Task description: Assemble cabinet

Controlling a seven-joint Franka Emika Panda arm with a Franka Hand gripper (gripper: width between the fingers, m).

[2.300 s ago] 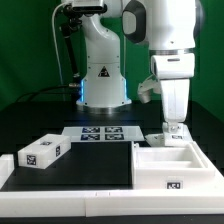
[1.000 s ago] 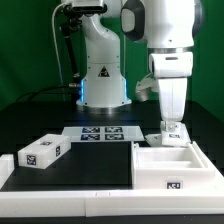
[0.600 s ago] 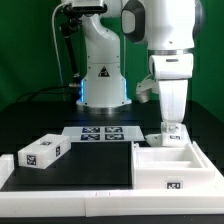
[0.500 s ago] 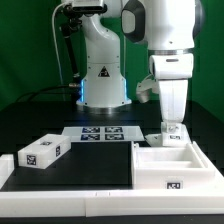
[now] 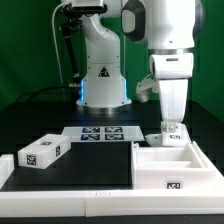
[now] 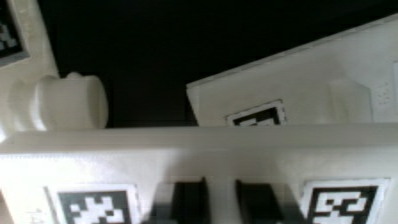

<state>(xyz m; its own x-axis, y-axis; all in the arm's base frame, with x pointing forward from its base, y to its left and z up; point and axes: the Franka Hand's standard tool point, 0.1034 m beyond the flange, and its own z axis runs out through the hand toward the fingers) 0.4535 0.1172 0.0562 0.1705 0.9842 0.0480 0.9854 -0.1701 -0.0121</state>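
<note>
The cabinet's large white open box (image 5: 160, 163) lies at the front of the exterior view's right, with a tag on its front face. My gripper (image 5: 172, 128) stands straight down just behind it, shut on a small white tagged part (image 5: 172, 138) that rests on the table. In the wrist view the two dark fingers (image 6: 187, 200) stand close together around a thin white edge (image 6: 222, 160). A round white knob (image 6: 54, 100) and a tagged white panel (image 6: 294, 95) lie beyond. Another small tagged panel (image 5: 42, 152) lies at the exterior view's left.
The marker board (image 5: 100, 133) lies flat at mid-table before the white robot pedestal (image 5: 103, 80). A low white wall (image 5: 60, 185) runs along the front and left edge of the black mat. Cables hang behind the pedestal.
</note>
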